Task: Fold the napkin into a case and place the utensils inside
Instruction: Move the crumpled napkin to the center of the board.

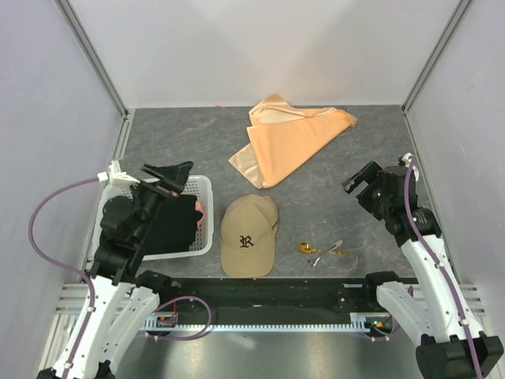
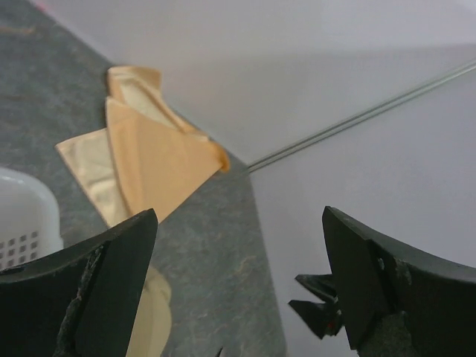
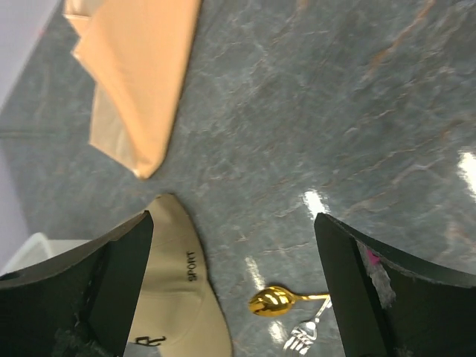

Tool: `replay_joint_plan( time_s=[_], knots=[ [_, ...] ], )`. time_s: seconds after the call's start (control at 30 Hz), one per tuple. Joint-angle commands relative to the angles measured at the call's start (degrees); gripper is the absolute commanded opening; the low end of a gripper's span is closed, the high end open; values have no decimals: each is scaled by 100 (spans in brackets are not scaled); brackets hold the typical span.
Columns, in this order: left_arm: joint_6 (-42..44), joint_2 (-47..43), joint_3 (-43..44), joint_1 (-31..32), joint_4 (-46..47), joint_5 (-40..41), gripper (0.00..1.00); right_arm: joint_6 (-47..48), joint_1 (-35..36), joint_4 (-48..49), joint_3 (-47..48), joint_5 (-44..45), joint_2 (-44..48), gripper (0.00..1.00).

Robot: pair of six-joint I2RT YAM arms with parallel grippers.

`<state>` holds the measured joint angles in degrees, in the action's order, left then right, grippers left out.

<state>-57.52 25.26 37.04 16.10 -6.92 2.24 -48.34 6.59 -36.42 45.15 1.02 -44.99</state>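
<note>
The napkin [image 1: 288,142] lies crumpled and partly folded over itself on the grey counter [image 1: 181,142], in the upper middle of the overhead view, near the back wall. The utensils [image 1: 323,251] sit in a small cluster at the lower middle right, just to the right of a tan cap [image 1: 248,237]. Among them a gold spoon [image 3: 271,301] lies beside a silvery fork [image 3: 301,338]; they are well apart from the napkin.

A white basket [image 1: 203,189] stands at the left of the frame, just beside the cap, with a black cloth [image 1: 177,225] inside it.

The left pincer [image 1: 167,178] hangs above the basket's upper edge, its jaws spread wide apart and holding nothing. The right pincer [image 1: 357,180] hovers over bare counter at the right of the frame, to the lower right of the napkin. Its jaws are likewise wide apart and empty. Its own camera looks down on the napkin's corner, the cap's brim and the spoon between its two fingers.
</note>
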Motion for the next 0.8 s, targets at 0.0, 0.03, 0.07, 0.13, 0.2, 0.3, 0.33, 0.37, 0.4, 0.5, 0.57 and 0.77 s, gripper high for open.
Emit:
replay_joint_plan(
  time_s=[0.0, 0.03, 0.07, 0.13, 0.2, 0.3, 0.33, 0.37, 0.4, 0.5, 0.57, 0.77],
  knots=[
    [987, 962, 1286, -28, -2284, -478, 100, 746, -17, -820, 845, 697, -545, 98],
    [971, 1094, 1680, -36, -2679, -453, 100, 773, -17, -909, 1116, 794, -754, 98],
    [988, 1226, 1815, -45, -3057, -461, 100, 704, -17, -1102, 1232, 1012, -844, 98],
    [1382, 1368, 1991, -89, -3166, -672, 100, 380, -17, -1278, 1488, 1286, -1106, 98],
    [1576, 1324, 1983, -98, -3114, -926, 100, 140, -26, -1350, 1768, 947, -1318, 98],
    [1621, 1498, 1939, -107, -2965, -1287, 98, 1438, -35, -850, 2225, -907, -1993, 98],
    [1586, 1587, 1939, -107, -2947, -1331, 98, 1371, -9, -779, 2270, -910, -2100, 98],
    [1577, 1727, 1948, -107, -2929, -1471, 97, 1466, 0, -631, 2305, -902, -2197, 98],
    [1586, 1850, 1948, -107, -2877, -1524, 97, 1607, -9, -533, 2410, -1084, -2407, 98],
    [1875, 2526, 2122, -107, -3042, -1587, 97, 1889, 18, -112, 2569, -1130, -2811, 98],
    [2015, 3036, 2351, -116, -3245, -1656, 94, 1959, 26, 21, 2788, -1305, -3189, 98],
    [1929, 3276, 2545, -116, -3210, -2114, 82, 2258, 781, 232, 4105, -868, -5114, 98]
  ],
)
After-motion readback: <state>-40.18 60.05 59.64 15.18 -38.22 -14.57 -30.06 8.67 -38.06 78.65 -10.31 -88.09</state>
